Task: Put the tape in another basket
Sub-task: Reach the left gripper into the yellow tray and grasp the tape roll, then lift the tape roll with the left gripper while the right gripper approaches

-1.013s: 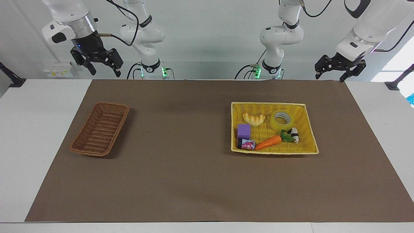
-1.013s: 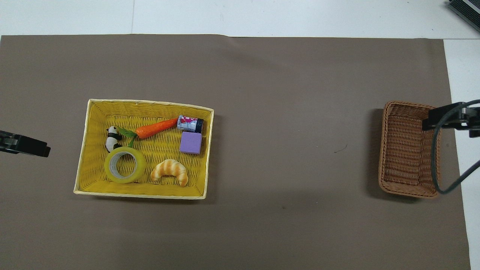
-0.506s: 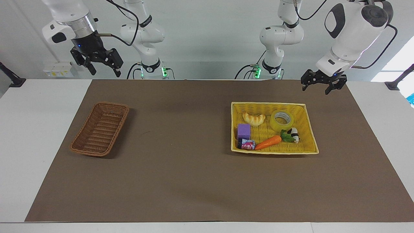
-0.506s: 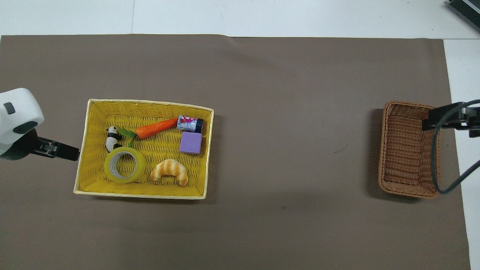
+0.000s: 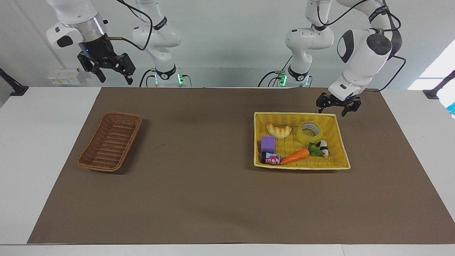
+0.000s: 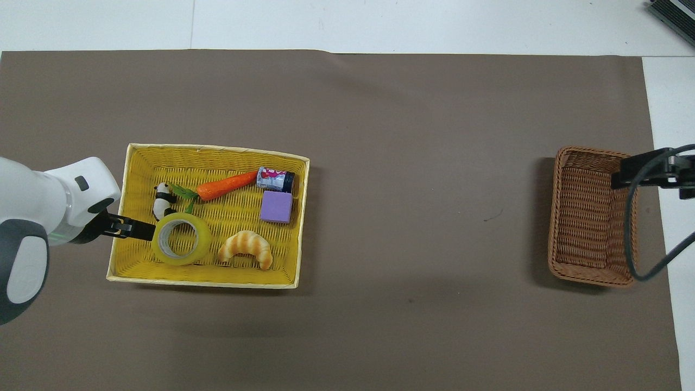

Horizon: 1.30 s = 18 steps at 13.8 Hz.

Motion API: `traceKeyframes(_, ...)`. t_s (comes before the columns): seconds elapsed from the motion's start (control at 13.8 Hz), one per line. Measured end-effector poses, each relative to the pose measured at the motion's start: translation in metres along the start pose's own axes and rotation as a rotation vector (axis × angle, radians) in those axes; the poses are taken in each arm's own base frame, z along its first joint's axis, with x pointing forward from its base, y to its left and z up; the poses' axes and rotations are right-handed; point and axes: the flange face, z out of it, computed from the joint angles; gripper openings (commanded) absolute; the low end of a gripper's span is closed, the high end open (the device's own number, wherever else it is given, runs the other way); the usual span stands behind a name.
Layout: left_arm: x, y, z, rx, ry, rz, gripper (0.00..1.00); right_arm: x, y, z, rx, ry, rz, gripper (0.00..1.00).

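Note:
The yellow tape (image 5: 310, 132) (image 6: 181, 239) lies flat in a bright yellow tray basket (image 5: 295, 114) (image 6: 217, 148), in its corner near the robots at the left arm's end. My left gripper (image 5: 332, 111) (image 6: 142, 229) hangs open and holds nothing. It is in the air over that tray's rim, right beside the tape and apart from it. The dark brown wicker basket (image 5: 110, 141) (image 6: 592, 214) sits at the right arm's end of the table with nothing in it. My right gripper (image 5: 115, 75) (image 6: 649, 172) waits open, high above the table near that basket.
Sharing the yellow tray with the tape are a croissant (image 5: 279, 130), a purple block (image 5: 268, 144), a small can (image 5: 271, 159), a carrot (image 5: 295, 156) and a panda figure (image 5: 322, 147). A brown mat (image 5: 199, 192) covers the table between the two baskets.
My left arm has swung down and in from the table's end, bringing its open gripper over the yellow tray's rim next to the tape. The right arm has stayed put.

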Motion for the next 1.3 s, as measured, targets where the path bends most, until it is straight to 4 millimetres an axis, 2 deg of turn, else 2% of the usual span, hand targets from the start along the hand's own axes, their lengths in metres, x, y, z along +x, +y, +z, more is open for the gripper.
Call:
traceKeyframes(0.22, -0.004, 0.000, 0.038, -0.002, -0.002, 0.000, 1.00, 0.000, 0.000, 0.000, 0.000, 0.000, 0.000, 1.00)
traceKeyframes(0.36, -0.001, 0.005, 0.071, -0.003, 0.004, 0.000, 1.00, 0.000, 0.000, 0.000, 0.000, 0.000, 0.000, 1.00)
traceKeyframes(0.51, 0.000, 0.009, 0.108, -0.008, -0.007, -0.006, 0.90, 0.000, 0.000, 0.000, 0.000, 0.000, 0.000, 1.00)
traceKeyframes(0.58, -0.001, 0.009, 0.122, -0.011, -0.020, -0.007, 0.79, 0.000, 0.000, 0.000, 0.000, 0.000, 0.000, 1.00)
traceKeyframes(0.65, -0.001, 0.009, 0.132, -0.013, -0.030, -0.007, 0.59, 0.000, 0.000, 0.000, 0.000, 0.000, 0.000, 1.00)
traceKeyframes(0.8, -0.001, 0.009, 0.143, -0.015, -0.034, -0.007, 0.09, 0.000, 0.000, 0.000, 0.000, 0.000, 0.000, 1.00)
traceKeyframes(0.87, -0.002, 0.009, 0.145, -0.015, -0.034, -0.008, 0.00, 0.000, 0.000, 0.000, 0.000, 0.000, 0.000, 1.00)
traceKeyframes(1.3, 0.000, 0.007, 0.140, -0.016, -0.040, -0.013, 0.00, 0.000, 0.000, 0.000, 0.000, 0.000, 0.000, 1.00)
